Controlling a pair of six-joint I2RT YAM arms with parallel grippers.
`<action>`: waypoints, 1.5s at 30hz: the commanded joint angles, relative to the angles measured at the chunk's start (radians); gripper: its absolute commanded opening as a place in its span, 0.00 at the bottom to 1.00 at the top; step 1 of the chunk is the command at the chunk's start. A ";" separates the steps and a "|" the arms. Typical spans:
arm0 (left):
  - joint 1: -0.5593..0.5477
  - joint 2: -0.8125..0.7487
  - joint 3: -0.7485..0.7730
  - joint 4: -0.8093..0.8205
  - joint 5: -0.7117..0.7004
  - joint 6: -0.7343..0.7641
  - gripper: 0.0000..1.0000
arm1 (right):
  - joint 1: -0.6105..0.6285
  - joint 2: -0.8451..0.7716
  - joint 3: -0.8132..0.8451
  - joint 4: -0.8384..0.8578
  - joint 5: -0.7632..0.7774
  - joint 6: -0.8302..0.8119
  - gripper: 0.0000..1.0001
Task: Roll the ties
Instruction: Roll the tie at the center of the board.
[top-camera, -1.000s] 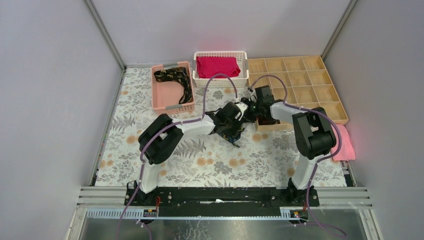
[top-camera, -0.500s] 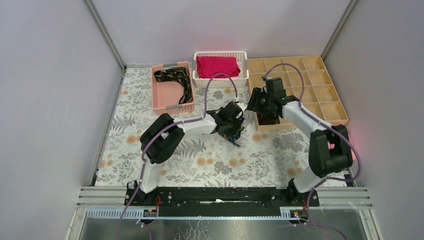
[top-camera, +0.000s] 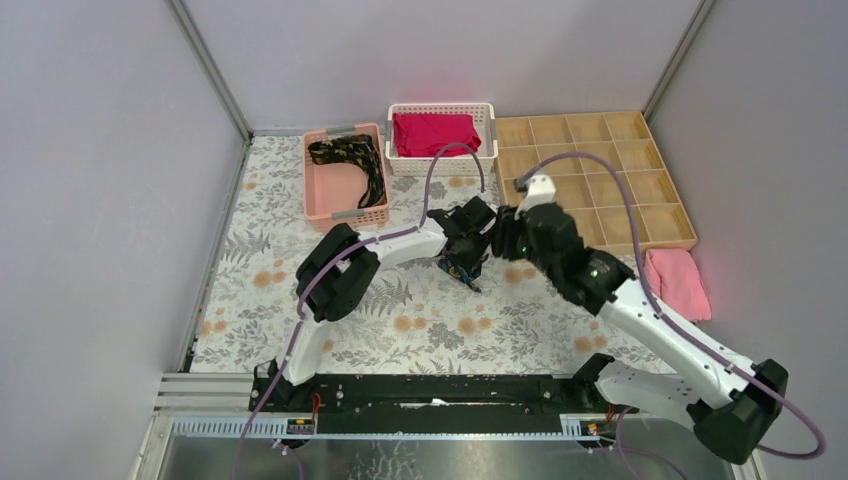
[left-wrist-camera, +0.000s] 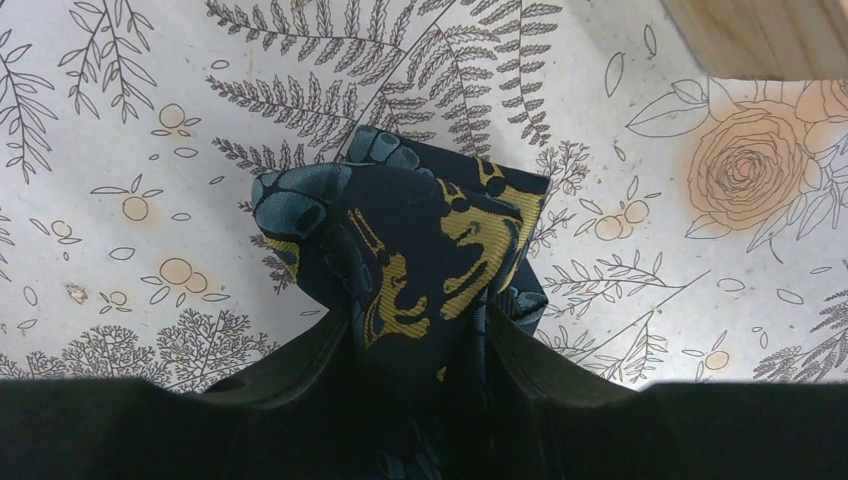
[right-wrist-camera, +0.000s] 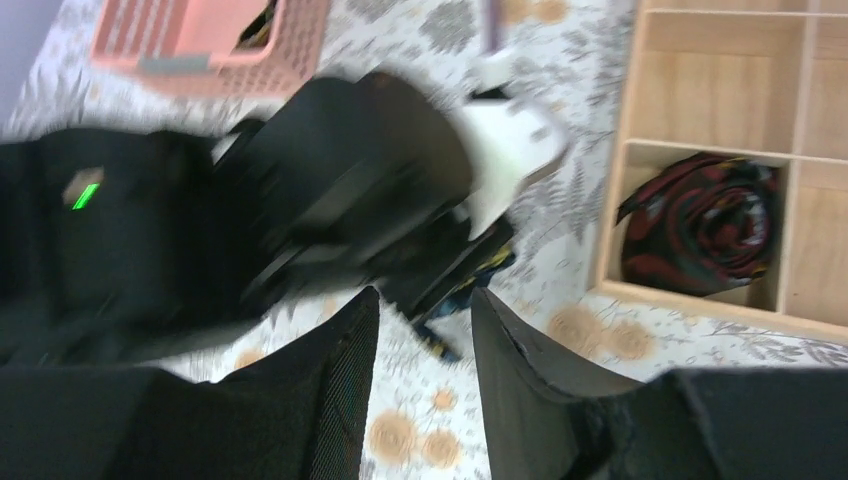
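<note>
Tie (left-wrist-camera: 400, 250) was pinched, loosely bunched, between the left fingers (left-wrist-camera: 305, 372); right fingers (right-wrist-camera: 335, 385) were parted, empty, and pointed at it from close by.

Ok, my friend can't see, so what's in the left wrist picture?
The left hand pinches a bunched dark tie with teal and gold patterns, over a leafy flowered tablecloth. A wooden tray peeks in at top right.

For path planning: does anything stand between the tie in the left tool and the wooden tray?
Yes. From above, the right tool hangs between the held tie and the wooden tray, whose nearest corner compartment holds a rolled tie.
</note>
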 joint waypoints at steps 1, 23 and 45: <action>0.005 0.234 -0.057 -0.268 0.003 0.035 0.32 | 0.231 -0.038 -0.039 -0.098 0.293 -0.036 0.46; 0.008 0.310 -0.023 -0.299 0.084 0.114 0.32 | 0.833 0.670 0.071 -0.105 0.857 -0.270 0.54; 0.007 0.309 -0.041 -0.292 0.106 0.135 0.31 | 0.653 1.076 0.223 0.018 1.057 -0.571 0.68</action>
